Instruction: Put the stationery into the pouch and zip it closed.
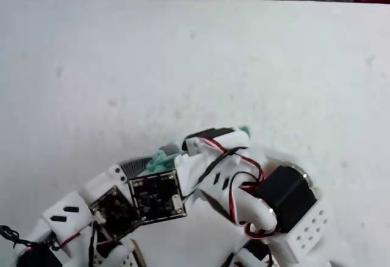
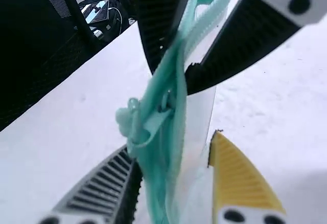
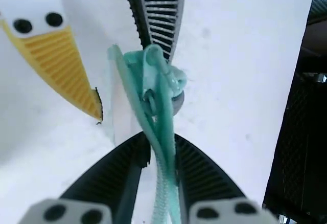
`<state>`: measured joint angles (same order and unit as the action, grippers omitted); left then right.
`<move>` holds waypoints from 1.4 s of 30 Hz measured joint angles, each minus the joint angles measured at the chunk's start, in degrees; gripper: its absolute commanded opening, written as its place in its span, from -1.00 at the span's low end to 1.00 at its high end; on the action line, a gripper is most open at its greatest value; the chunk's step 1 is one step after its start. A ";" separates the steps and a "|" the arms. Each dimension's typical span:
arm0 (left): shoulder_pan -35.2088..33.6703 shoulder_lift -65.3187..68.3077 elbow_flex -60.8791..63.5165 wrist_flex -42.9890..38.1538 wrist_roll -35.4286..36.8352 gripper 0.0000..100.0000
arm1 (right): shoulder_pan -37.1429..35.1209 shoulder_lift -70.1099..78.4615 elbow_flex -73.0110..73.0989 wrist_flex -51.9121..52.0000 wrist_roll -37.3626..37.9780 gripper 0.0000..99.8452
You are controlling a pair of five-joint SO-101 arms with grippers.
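The pouch is clear plastic with a teal zipper edge, held up off the white table. My right gripper is shut on that zipper strip, its black fingers pinching it from both sides. My left gripper is open around the pouch's edge. Its grey finger lies against the teal zipper pull, and its yellow finger stands apart on the other side. In the high view both arms crowd the near middle of the table, with a bit of the teal pouch showing between them.
The white table stretches bare toward the far edge and to both sides. Dark mesh furniture stands past the table's edge.
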<state>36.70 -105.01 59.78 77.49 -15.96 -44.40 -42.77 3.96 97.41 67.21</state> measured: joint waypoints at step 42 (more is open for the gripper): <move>0.97 0.88 4.92 -8.09 0.35 -0.96 | -14.07 -16.44 15.47 -19.34 -39.82 -0.55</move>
<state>37.67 -104.13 64.70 69.41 -15.60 -58.46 -59.21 19.43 78.07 27.38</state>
